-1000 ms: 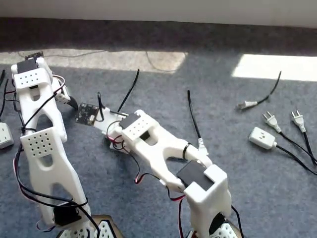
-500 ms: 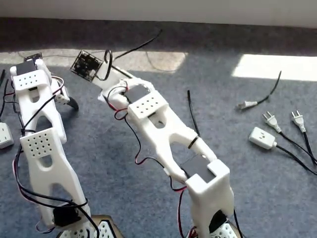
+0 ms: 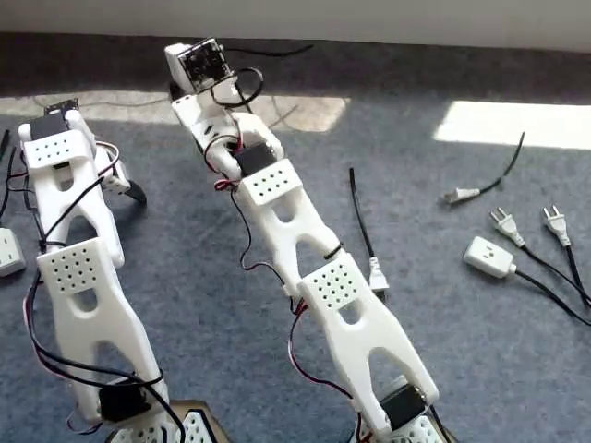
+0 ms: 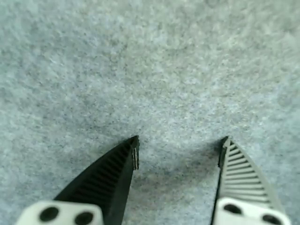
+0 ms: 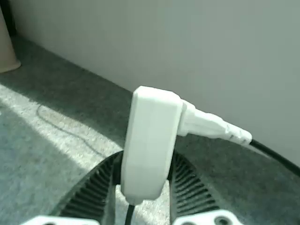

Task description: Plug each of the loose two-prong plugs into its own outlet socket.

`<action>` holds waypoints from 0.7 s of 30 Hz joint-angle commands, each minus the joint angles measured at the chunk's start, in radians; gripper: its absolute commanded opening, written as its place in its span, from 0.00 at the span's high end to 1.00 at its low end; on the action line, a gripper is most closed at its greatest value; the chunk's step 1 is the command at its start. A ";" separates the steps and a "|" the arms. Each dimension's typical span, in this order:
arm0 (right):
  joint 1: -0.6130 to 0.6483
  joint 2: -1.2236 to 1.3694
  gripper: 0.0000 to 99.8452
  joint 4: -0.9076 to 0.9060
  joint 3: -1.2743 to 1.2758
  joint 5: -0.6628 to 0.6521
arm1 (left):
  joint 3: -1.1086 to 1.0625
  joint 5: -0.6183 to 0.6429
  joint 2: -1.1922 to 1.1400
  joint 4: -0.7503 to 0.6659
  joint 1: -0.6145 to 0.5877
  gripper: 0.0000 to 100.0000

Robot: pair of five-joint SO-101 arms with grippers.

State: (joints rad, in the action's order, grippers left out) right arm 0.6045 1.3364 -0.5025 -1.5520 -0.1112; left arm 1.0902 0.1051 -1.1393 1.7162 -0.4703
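Note:
My right gripper (image 5: pixel 149 161) is shut on a white outlet socket block (image 5: pixel 152 136), held up near the far wall. A white plug (image 5: pixel 211 125) with a black cable sits in the block's side. In the high view the right arm (image 3: pixel 277 198) stretches to the carpet's far edge. My left gripper (image 4: pixel 180 150) is open just above bare carpet, and it hangs low at the left (image 3: pixel 132 191) in the high view. Loose plugs lie on the carpet: one (image 3: pixel 377 274) by the right arm, one (image 3: pixel 459 195) farther right, two (image 3: pixel 501 221) (image 3: pixel 555 220) beside a white socket (image 3: pixel 489 257).
Another white socket (image 3: pixel 7 251) lies at the left edge beside the left arm (image 3: pixel 74 240). Black cables trail over the grey carpet (image 3: pixel 434 332) at the right. A pale wall runs along the far side.
The right arm has risen from the middle of the carpet and swung out to the far wall, carrying the socket block and its cable. The left arm has stayed put.

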 commanded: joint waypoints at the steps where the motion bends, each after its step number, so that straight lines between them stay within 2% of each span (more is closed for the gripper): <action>1: -0.019 0.008 0.98 0.042 -0.156 0.008 | 0.004 0.000 -0.007 -0.011 -0.004 0.73; 8: 0.015 0.008 0.91 -0.071 -0.165 0.008 | 0.004 -0.002 -0.007 -0.012 -0.004 0.73; 21: 0.058 0.010 0.80 -0.171 -0.165 0.014 | 0.004 -0.003 -0.008 -0.014 -0.004 0.73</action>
State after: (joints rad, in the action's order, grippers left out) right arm 0.6337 1.3702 -0.6682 -1.6410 -0.1082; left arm 1.0902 0.1051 -1.1393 1.7162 -0.4703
